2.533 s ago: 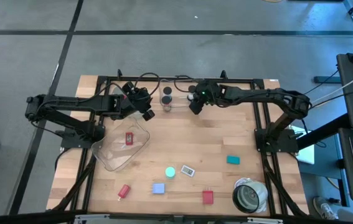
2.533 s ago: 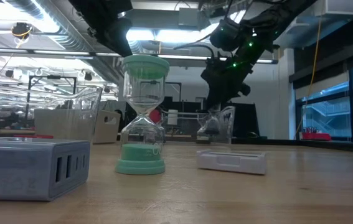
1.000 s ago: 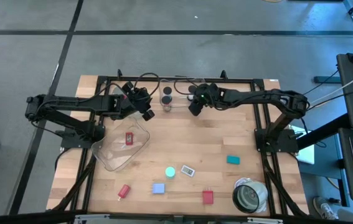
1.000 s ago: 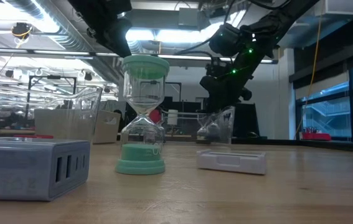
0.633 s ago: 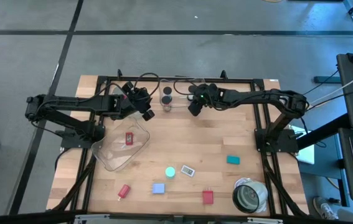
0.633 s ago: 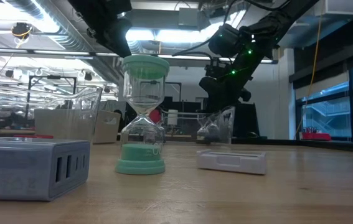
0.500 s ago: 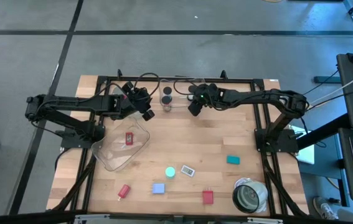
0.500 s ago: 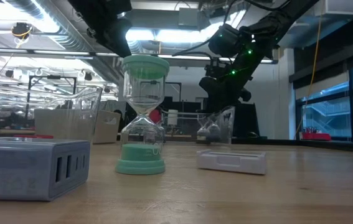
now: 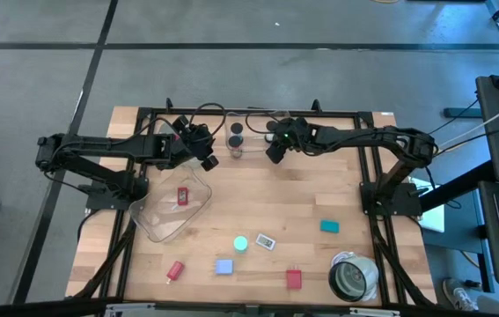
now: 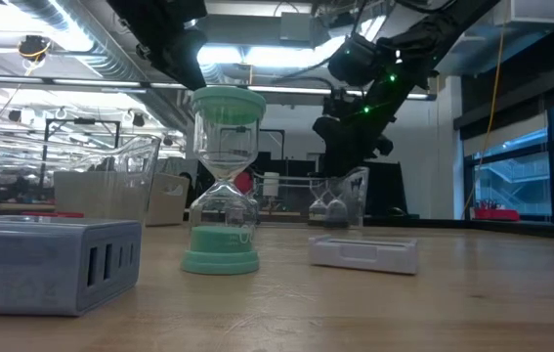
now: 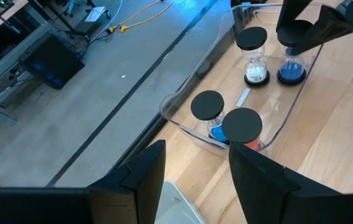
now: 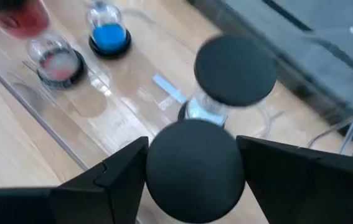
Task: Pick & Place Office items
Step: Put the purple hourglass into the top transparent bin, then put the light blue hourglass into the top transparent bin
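Furthest left, the left arm [image 9: 99, 151] is stretched along the back of the bench [image 9: 258, 194], and before it a clear tub [image 9: 148, 220] is seen with a small red piece [image 9: 182, 195] inside. Nearer the front edge a red block [image 9: 175, 270] lies on the bare wood. The left hand [image 9: 206, 161] is held above the bench just beside a second clear tub [image 11: 170, 115] at the back edge; it is open to a middling width and nothing is held in it. A blue block [image 9: 223, 266] lies at the front, to the right of the red one. Four black-capped sand timers are seen standing in the back tub, two near the left hand and two further along. A green-capped sand timer [image 9: 241, 243] stands upright on the bench, with a white tag [image 9: 266, 240] lying flat just beside it. The right hand [image 9: 272, 153] is held over the right end of the back tub, directly above a black-capped sand timer [image 12: 195, 169]; whether that timer is gripped cannot be told. Further right, a second red block [image 9: 293, 279] lies near the front edge, a teal block [image 9: 329, 226] lies well apart from it, and a large grey-white roll [image 9: 353, 277] sits at the front right corner.
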Tool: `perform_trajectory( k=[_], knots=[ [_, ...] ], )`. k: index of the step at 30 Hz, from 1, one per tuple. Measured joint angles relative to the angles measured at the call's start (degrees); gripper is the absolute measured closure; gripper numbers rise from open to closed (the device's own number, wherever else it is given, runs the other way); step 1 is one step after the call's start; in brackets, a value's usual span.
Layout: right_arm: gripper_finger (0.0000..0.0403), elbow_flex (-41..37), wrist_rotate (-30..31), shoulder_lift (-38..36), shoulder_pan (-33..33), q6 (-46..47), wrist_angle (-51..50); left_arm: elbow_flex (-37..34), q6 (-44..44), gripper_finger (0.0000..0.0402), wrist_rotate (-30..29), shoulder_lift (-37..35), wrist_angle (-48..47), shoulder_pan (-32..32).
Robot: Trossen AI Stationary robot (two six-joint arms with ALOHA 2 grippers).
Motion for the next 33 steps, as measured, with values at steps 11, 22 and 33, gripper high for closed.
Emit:
perform_trajectory(
  k=[11, 22, 33],
  knots=[
    [0.0158, 5.95, -0.16, -7.00, 0.00, -4.12, -10.48, -0.02, 2.69, 0.0229, 0.04, 0.00, 0.14, 0.00],
    [0.0158, 8.91, 0.01, -13.44, 3.10, -3.45, -20.57, -0.04, 10.15, 0.0187, 28.71, 0.00, 1.51, -0.10],
    [0.0158, 8.93, 0.01, -13.81, 7.93, -3.17, -24.05, -0.04, 5.87, 0.0128, 50.65, 1.57, 12.83, -6.76]
  ],
)
